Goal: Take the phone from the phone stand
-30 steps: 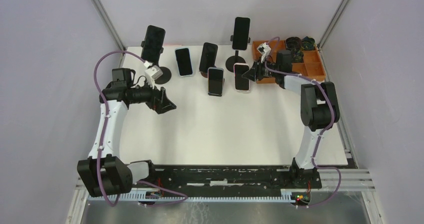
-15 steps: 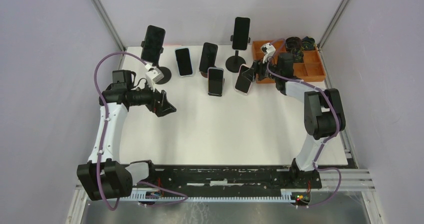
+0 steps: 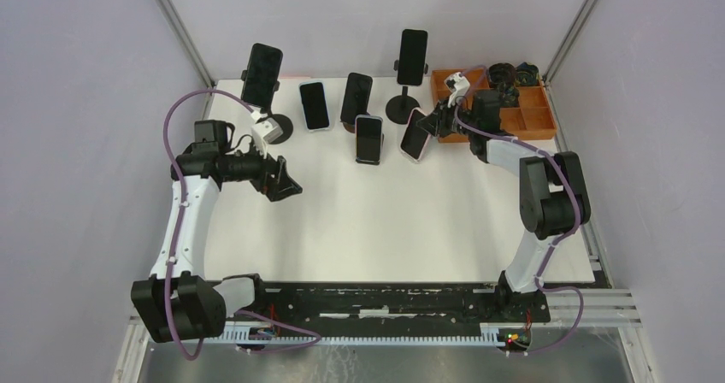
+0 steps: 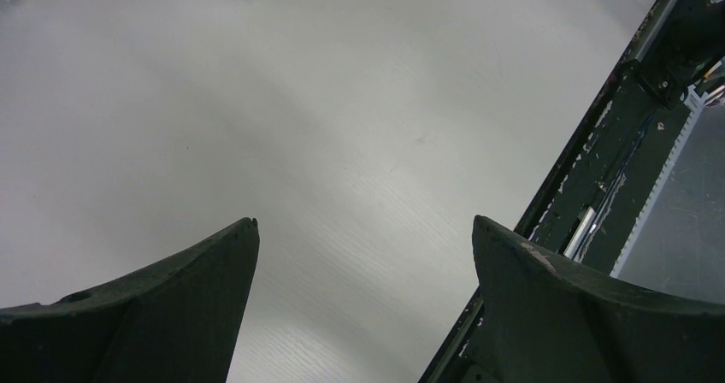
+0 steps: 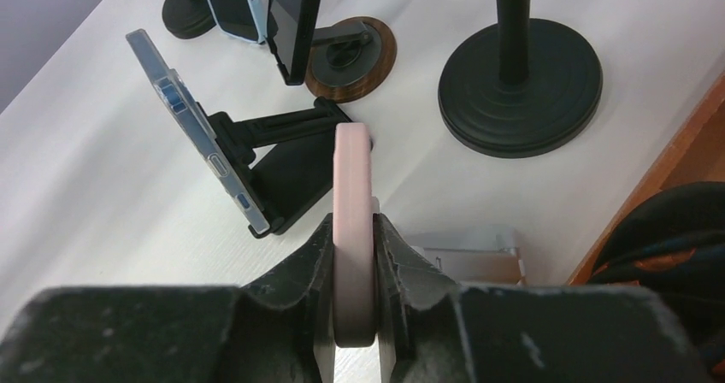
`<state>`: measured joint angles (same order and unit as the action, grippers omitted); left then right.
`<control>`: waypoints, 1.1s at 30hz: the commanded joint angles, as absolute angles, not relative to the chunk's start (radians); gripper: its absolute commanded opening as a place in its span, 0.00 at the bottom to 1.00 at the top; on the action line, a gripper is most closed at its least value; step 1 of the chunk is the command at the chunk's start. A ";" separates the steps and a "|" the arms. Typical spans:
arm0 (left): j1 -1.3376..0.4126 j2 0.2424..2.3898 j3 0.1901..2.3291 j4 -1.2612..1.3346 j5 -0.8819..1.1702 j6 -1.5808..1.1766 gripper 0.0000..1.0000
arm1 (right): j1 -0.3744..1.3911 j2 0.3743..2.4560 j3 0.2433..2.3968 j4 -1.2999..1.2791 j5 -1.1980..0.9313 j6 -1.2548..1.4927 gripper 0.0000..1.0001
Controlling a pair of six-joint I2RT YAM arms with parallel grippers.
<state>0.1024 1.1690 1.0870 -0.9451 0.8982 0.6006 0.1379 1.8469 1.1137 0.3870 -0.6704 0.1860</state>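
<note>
My right gripper [image 3: 438,120] [image 5: 353,229] is shut on a pink-cased phone [image 3: 415,134] [image 5: 352,220], gripping its edge and holding it tilted, lifted off the small silver stand [image 5: 470,256] that lies just right of my jaws. My left gripper [image 3: 286,182] [image 4: 363,229] is open and empty, hovering over bare white table at the left. Other phones sit on stands at the back: one on a tall stand [image 3: 413,56], one on a left tall stand [image 3: 261,75], one on a black folding stand [image 3: 368,138] [image 5: 192,126].
An orange parts tray [image 3: 523,114] stands at the back right, close to my right wrist. A round black stand base [image 5: 520,84] and a brown round base [image 5: 352,54] sit just beyond the held phone. The arms' rail [image 4: 615,169] runs along the near edge.
My right gripper has lifted and tilted the pink phone off its stand, shifting it slightly back and right. The left arm has barely moved.
</note>
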 commanded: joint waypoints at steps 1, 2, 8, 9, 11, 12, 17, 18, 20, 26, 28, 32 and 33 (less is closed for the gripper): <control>0.094 1.169 1.082 -0.951 0.907 0.646 1.00 | 0.141 1.764 1.134 0.422 -0.641 0.197 0.18; 0.092 1.171 1.082 -0.951 0.905 0.646 1.00 | 0.143 1.750 1.135 0.424 -0.638 0.198 0.17; 0.093 1.169 1.092 -0.951 0.898 0.637 1.00 | 0.150 1.665 1.141 0.433 -0.648 0.209 0.16; 0.093 1.171 1.098 -0.950 0.897 0.631 1.00 | 0.152 1.654 1.143 0.430 -0.648 0.209 0.16; 0.092 1.178 1.111 -0.950 0.893 0.618 1.00 | 0.158 1.632 1.153 0.414 -0.652 0.205 0.16; 0.092 1.182 1.120 -0.954 0.893 0.611 1.00 | 0.163 1.621 1.159 0.397 -0.651 0.201 0.16; 0.093 1.204 1.167 -0.933 0.876 0.532 0.99 | 0.242 1.516 1.158 0.216 -0.623 0.139 0.04; 0.094 1.211 1.172 -0.911 0.862 0.496 0.99 | 0.273 1.489 1.151 0.175 -0.609 0.115 0.00; 0.097 1.225 1.176 -0.858 0.827 0.432 1.00 | 0.327 1.433 1.139 0.078 -0.569 0.103 0.00; 0.104 1.240 1.203 -0.797 0.718 0.332 1.00 | 0.508 1.296 0.999 -0.054 -0.558 0.220 0.00; 0.106 1.231 1.209 -0.796 0.675 0.318 1.00 | 0.585 1.276 0.930 -0.055 -0.551 0.268 0.00; 0.136 1.210 1.202 -0.798 0.640 0.308 1.00 | 0.743 1.323 0.885 -0.043 -0.542 0.329 0.00; 0.147 1.205 1.199 -0.800 0.643 0.311 1.00 | 0.764 1.350 0.888 -0.037 -0.548 0.345 0.00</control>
